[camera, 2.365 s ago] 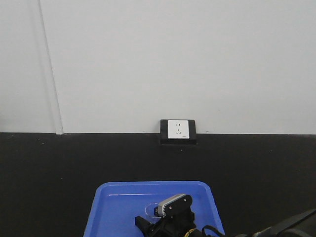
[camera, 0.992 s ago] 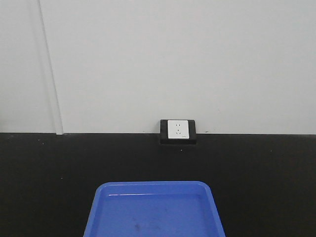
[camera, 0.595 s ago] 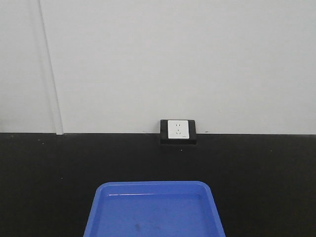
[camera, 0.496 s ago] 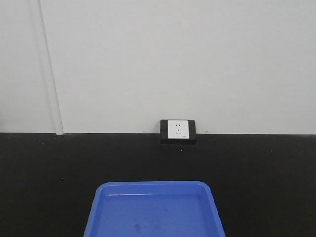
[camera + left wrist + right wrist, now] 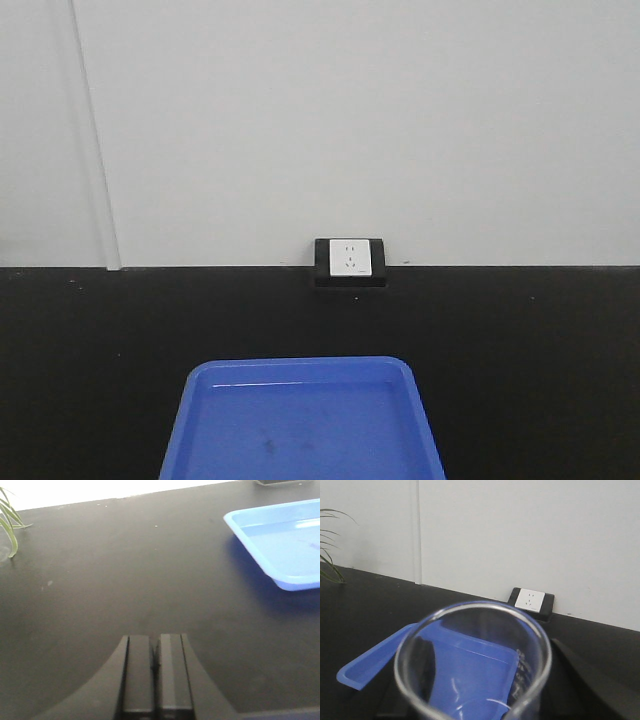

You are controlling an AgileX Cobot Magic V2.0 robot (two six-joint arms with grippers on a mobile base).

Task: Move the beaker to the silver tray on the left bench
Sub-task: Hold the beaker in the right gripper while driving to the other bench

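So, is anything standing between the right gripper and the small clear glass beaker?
Nothing visible does: the small clear glass beaker sits in the jaws of the right gripper, filling its wrist view.

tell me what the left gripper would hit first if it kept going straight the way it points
Likely the matte black worktop, or the white wall behind it; the tilt is hard to judge. Nothing stands ahead of the left gripper. The shallow blue plastic tray lies off to its right.

Blue tray (image 5: 300, 425), black worktop (image 5: 530, 350) (matte), clear beaker (image 5: 472, 672)
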